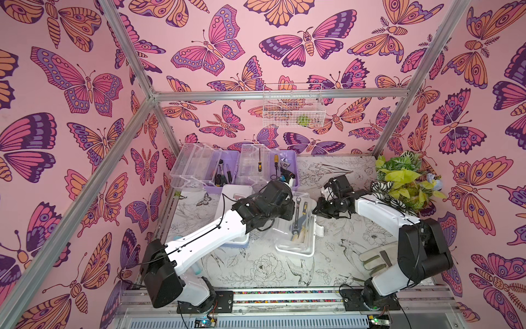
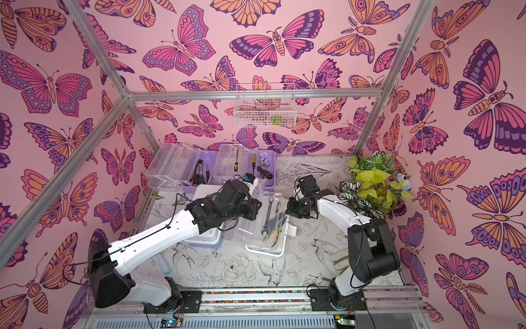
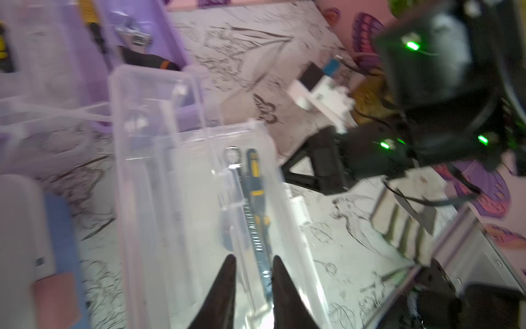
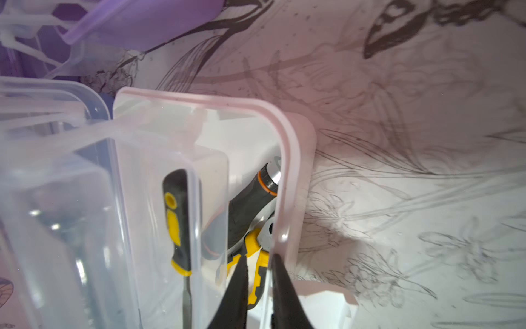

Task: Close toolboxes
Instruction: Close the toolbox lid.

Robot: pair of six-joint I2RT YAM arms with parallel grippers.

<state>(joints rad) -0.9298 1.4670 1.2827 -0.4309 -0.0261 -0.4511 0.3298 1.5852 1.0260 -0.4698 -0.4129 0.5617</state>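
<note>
white toolbox (image 1: pixel 296 252) everywhere, basket (image 1: pixel 293 118) in both top views

Gleaming as glossy, see-through plastic in the clear lid (image 3: pixel 148 171) of the white toolbox (image 1: pixel 299 252), and as smooth opaque plastic in its base. Shining as bare polished metal in the wrench (image 1: pixel 297 214) inside. Looking smooth and satin in the lilac plastic of the two purple toolboxes (image 1: pixel 235 162) (image 1: pixel 293 173). Reading as matt printed sheet across the counter (image 1: pixel 336 256), brushed aluminium along the frame bar (image 1: pixel 213 95), white-coated wire in the basket (image 1: pixel 284 119), and matt black plastic on the left tool (image 3: pixel 252 263).
</note>
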